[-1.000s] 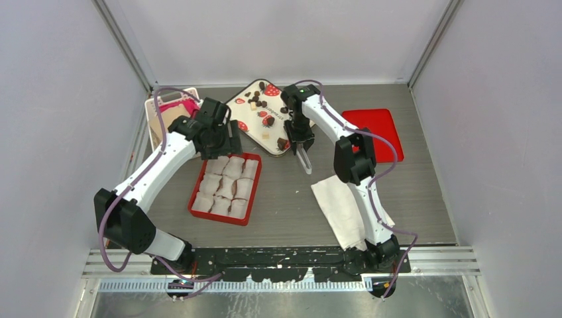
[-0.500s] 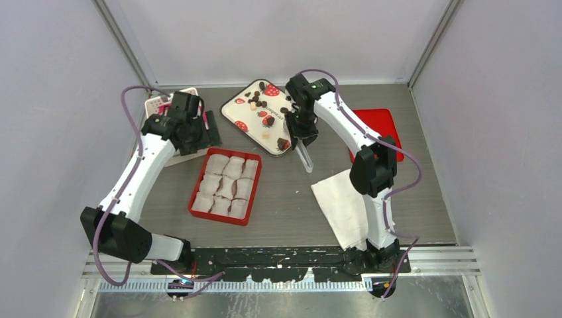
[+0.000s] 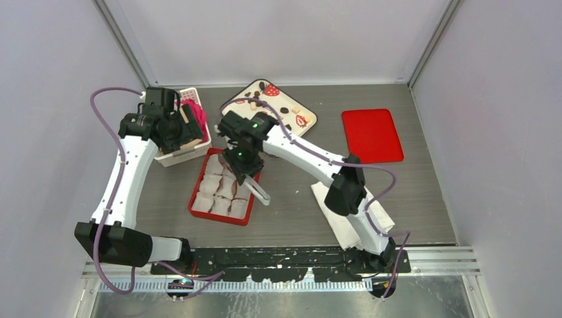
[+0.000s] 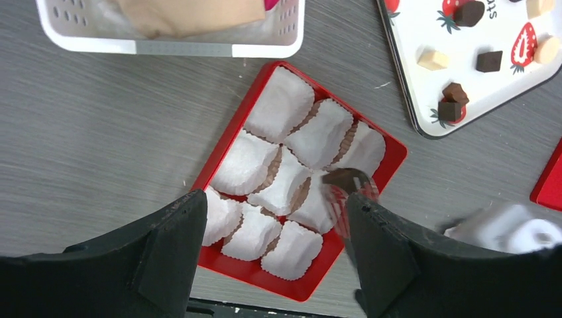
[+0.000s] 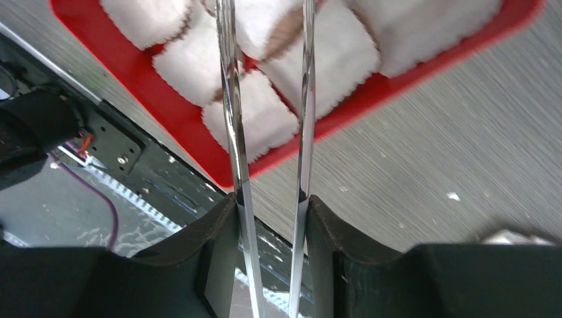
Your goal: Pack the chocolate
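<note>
Right gripper [image 5: 270, 202] pinching metal tweezers [image 5: 232, 126], blades clamped between fingers, arm stretched leftward over red tray [image 4: 228, 138] of white paper cups [image 4: 281, 106] at centre. Dark blurred bit at tweezer tip above right-hand cups; cannot tell what. Left gripper [image 4: 275, 199] fingers spread wide, nothing between, hovering above white basket [image 3: 179, 158] at far left. Chocolate pieces [image 4: 489, 61], dark and cream, lie loose on strawberry-print plate [image 4: 424, 30], just beyond red tray's far end.

On the grey desk [image 3: 291, 215], a flat red board [image 3: 372, 134] is seen at 2 o'clock, a white cloth [image 3: 330, 213] at 5, and a white basket [image 3: 182, 156] at 10 o'clock.
</note>
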